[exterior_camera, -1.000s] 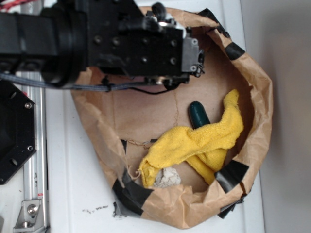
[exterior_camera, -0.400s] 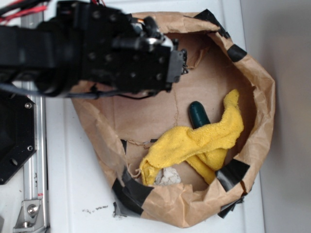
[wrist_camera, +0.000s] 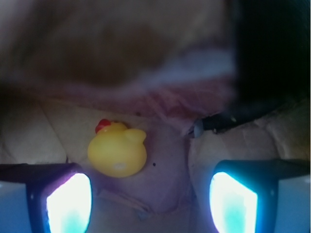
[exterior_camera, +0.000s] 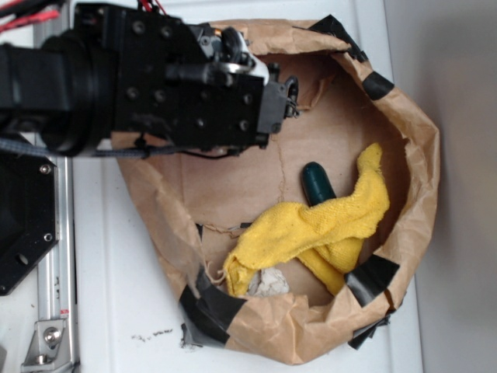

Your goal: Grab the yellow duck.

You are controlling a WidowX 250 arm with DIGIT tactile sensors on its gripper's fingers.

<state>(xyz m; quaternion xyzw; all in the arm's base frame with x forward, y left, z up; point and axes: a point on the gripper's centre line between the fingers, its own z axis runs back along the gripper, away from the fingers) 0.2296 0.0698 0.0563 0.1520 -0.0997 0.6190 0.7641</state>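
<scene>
Ahead of the left finger [wrist_camera: 68, 201] and just inward of it, the yellow duck [wrist_camera: 117, 150] rests on the brown paper floor of the bag [exterior_camera: 404, 233], beak pointing away. The fingers stand apart with nothing between them, the duck left of the gap's centre. In my judgement the gripper [wrist_camera: 148, 204] must shift leftward and advance before closing.

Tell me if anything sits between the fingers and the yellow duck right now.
Nothing visible does. In the wrist view the yellow duck lies on bare brown paper just ahead of the open gripper, closer to the left finger than centred. The yellow towel and green object lie elsewhere in the paper bag.
</scene>
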